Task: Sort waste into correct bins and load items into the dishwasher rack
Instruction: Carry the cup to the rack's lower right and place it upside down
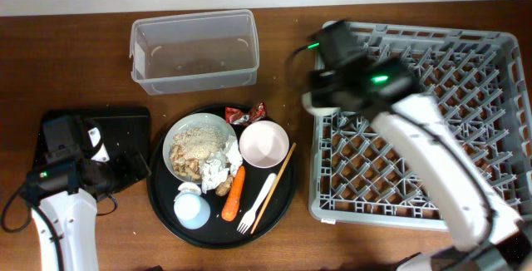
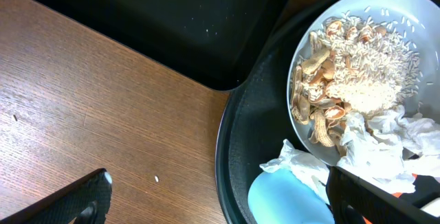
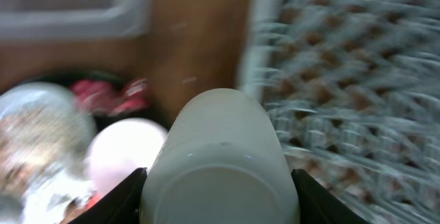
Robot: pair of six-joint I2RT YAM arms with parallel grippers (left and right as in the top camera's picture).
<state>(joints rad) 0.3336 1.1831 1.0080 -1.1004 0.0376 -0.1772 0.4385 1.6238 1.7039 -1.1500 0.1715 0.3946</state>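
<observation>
— White cup [image 3: 218, 148]: where is it?
— The right gripper [image 3: 220, 196] pinches it, near the dishwasher rack [image 3: 344, 80], at its left edge. This view is blurred; overhead, the arm [image 1: 432, 163] mostly covers it. The left gripper [image 2: 220, 183] is spread wide to the left of the round tray [image 2: 237, 148].

rack [image 1: 490, 80] right of round tray [image 1: 162, 206], tub [image 1: 194, 80] behind it; plate [image 1: 169, 142], bowl [image 1: 264, 144] on tray

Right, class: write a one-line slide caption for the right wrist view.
Right end effector grips the white cup, grey rack blurred beside it.
</observation>
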